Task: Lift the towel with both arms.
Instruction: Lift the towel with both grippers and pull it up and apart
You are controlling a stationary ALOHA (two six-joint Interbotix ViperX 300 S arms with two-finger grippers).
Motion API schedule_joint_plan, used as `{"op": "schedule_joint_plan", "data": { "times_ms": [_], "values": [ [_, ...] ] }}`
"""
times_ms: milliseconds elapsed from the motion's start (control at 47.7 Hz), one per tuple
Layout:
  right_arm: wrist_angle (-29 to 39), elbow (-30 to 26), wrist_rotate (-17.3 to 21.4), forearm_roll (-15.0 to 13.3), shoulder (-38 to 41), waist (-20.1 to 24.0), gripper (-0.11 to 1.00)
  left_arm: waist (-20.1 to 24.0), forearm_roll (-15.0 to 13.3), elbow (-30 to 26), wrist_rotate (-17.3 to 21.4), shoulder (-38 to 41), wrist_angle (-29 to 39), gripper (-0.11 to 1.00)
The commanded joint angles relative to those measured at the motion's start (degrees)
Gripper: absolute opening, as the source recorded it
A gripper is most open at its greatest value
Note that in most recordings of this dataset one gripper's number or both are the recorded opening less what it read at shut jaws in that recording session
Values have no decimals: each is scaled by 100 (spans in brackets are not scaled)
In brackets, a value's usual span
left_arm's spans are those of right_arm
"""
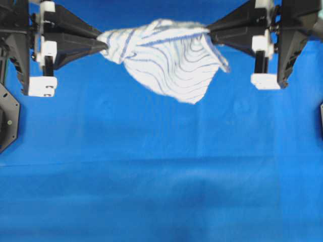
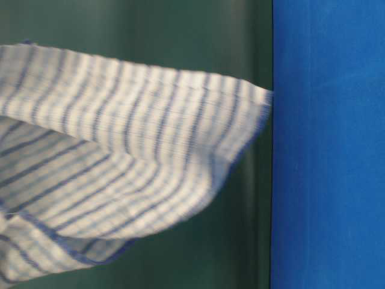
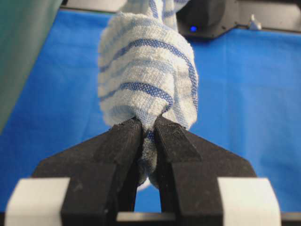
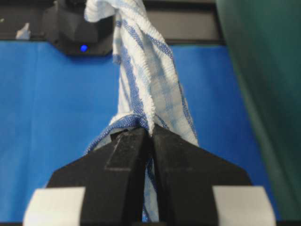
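Note:
The white towel (image 1: 166, 58) with blue and grey stripes hangs in the air between my two arms, stretched along its top and sagging to a point below. My left gripper (image 1: 103, 43) is shut on its bunched left end, and the cloth (image 3: 146, 75) bulges just past the black jaws of that gripper (image 3: 148, 123). On the other side, my right gripper (image 1: 209, 34) is shut on the towel's right end, where a twisted strip of towel (image 4: 146, 80) rises from the pinched tips of this gripper (image 4: 151, 131). The table-level view shows the towel (image 2: 120, 156) hanging loose, clear of the surface.
A plain blue sheet (image 1: 161, 176) covers the table beneath the towel. Black arm bases stand at the far left (image 1: 7, 121) and far right. A dark green wall (image 2: 180, 36) shows beside the sheet.

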Motion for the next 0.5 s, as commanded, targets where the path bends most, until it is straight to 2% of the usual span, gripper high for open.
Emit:
{"op": "schedule_joint_plan", "data": {
  "times_ms": [0, 482],
  "values": [
    [88, -325, -18, -62, -79, -9, 5, 18, 0, -334, 0, -53, 88, 5],
    [132, -422, -123, -62, -35, -9, 5, 18, 9, -404, 9, -44, 114, 6]
  ]
}}
